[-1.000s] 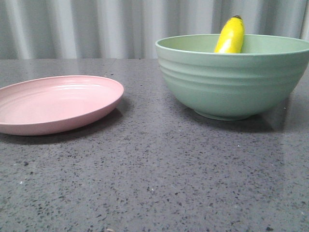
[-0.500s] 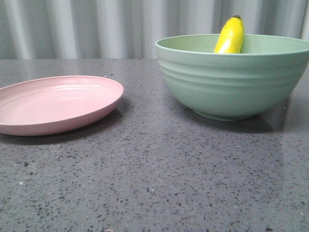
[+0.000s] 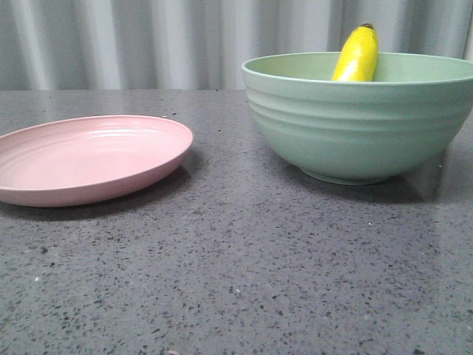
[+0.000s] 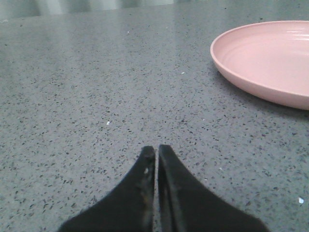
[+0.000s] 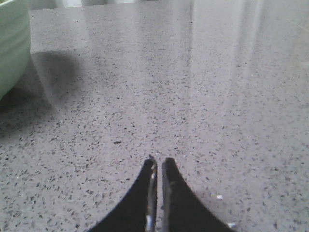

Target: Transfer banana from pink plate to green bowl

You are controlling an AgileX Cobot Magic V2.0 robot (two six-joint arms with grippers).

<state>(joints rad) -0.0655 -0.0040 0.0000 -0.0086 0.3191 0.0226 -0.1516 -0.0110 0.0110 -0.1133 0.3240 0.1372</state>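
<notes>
While both end effectors, left (image 4: 156, 151) and right (image 5: 158, 162), stay pressed together and empty, the glossy yellow banana (image 3: 357, 54) leans unchanged inside the ridged mint-green bowl (image 3: 359, 126); the pale-pink round plate (image 3: 89, 158) is bare, so the transfer seems done.

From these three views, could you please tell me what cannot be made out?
- Banana: front view, only its upper end shows; the green bowl wall hides the rest.
- Bowl floor: front view, hidden by its own near wall.
- Bowl in the right wrist view: cut off by the picture's edge.
- Pink plate: left wrist view, cut off by the edge.
- Both arms: absent from the front view; only the shut left gripper and right gripper show.
</notes>
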